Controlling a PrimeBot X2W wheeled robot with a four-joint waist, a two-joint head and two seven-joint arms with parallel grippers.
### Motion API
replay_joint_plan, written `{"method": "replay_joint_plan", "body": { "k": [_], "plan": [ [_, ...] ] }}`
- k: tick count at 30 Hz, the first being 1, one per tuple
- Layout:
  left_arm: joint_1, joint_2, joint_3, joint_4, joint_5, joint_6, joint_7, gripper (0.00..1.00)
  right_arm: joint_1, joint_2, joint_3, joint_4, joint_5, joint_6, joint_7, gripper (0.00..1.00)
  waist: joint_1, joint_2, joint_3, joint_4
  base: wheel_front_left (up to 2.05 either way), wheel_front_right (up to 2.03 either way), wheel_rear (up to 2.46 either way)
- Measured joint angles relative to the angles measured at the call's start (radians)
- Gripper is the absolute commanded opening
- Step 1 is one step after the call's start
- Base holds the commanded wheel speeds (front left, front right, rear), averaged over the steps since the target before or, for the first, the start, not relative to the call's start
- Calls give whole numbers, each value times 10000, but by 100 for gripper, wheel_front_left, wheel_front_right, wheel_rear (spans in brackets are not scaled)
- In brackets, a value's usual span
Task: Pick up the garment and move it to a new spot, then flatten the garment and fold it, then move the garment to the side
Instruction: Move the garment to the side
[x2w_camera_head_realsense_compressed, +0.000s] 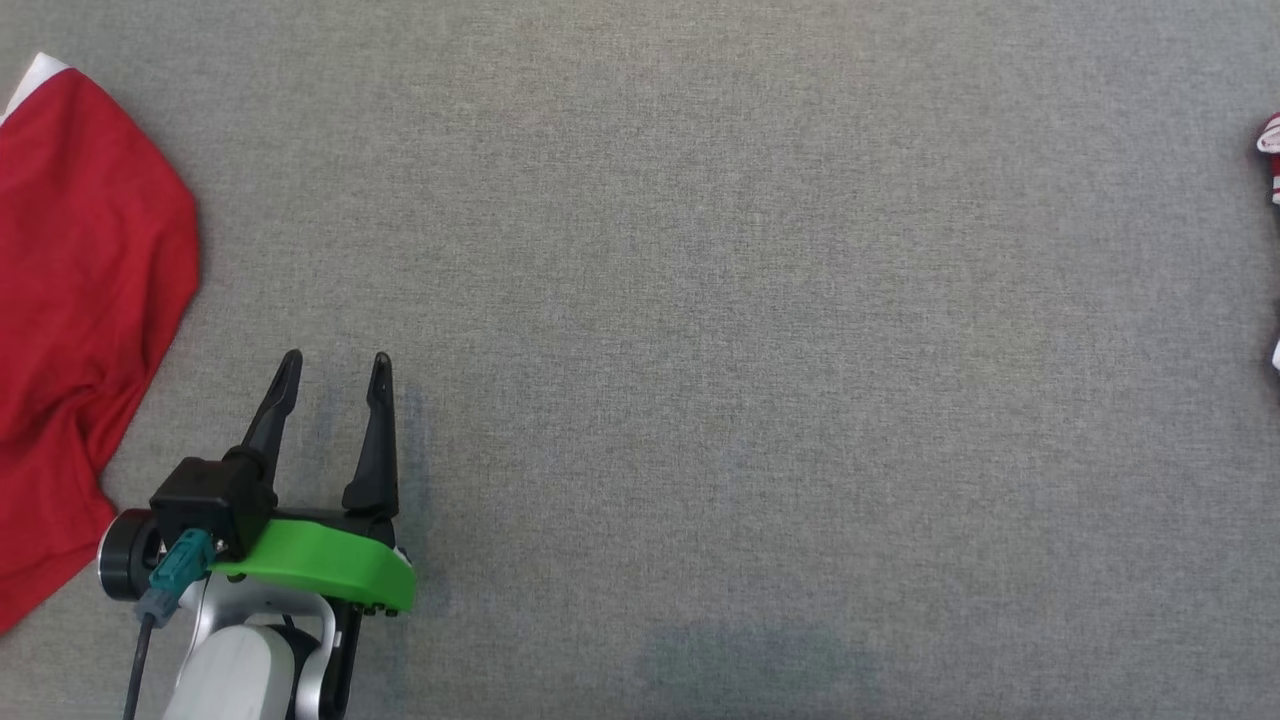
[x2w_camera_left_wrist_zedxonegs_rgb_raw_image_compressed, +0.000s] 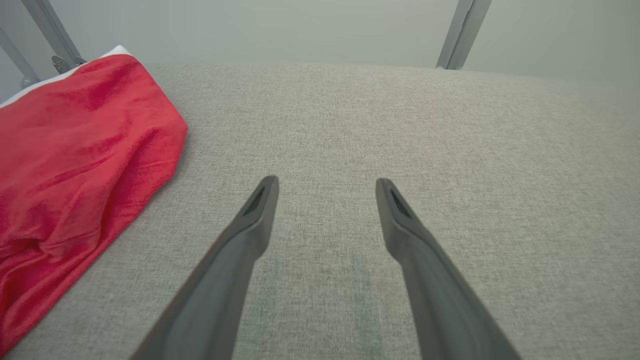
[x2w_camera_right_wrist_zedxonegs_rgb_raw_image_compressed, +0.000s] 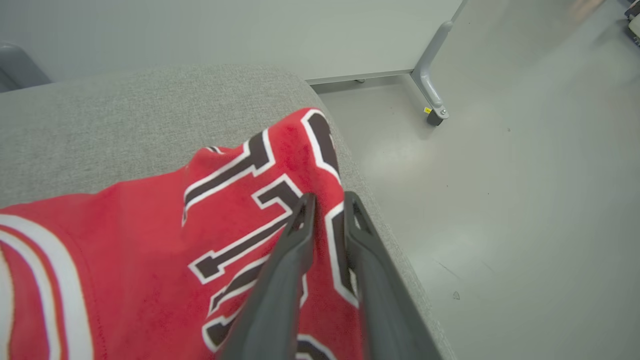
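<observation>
Right gripper (x2w_camera_right_wrist_zedxonegs_rgb_raw_image_compressed: 325, 202) narrowly parted, tips over your lettered jersey (x2w_camera_right_wrist_zedxonegs_rgb_raw_image_compressed: 150, 240).
Left gripper (x2w_camera_head_realsense_compressed: 335, 362) spread; red cloth (x2w_camera_head_realsense_compressed: 80, 300) lies just left of it.

Prob. lab/test rm: grey fabric-topped table (x2w_camera_head_realsense_compressed: 700, 300), bare grey floor (x2w_camera_right_wrist_zedxonegs_rgb_raw_image_compressed: 525, 200), metal struts (x2w_camera_left_wrist_zedxonegs_rgb_raw_image_compressed: 462, 35), castered leg (x2w_camera_right_wrist_zedxonegs_rgb_raw_image_compressed: 430, 85).

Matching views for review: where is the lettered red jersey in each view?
Head view: jersey, sliver at right edge.
Left wrist view: at left, a different plain garment.
Right wrist view: jersey, lower left to centre.
Shared: grey tabletop.
</observation>
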Motion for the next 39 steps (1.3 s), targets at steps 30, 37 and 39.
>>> {"method": "replay_joint_plan", "body": {
  "k": [30, 37, 39],
  "plan": [
    [272, -305, 830, 1492, -451, 67, -754, 100, 621, 3373, 359, -2320, -1776, -10, -4362, 100, -2, 0, -1860, -999, 0, 0, 0],
    [931, -230, 859, 2019, -387, 67, -842, 100, 2552, 4684, 980, -2328, -1810, -10, -4385, 100, -2, 0, -2741, -1235, 0, 0, 0],
    [1161, -222, 861, 2259, -343, 69, -842, 100, 2981, 5028, 1137, -2336, -1889, -10, -4445, 100, -2, 0, -2978, -1293, 0, 0, 0]
  ]
}}
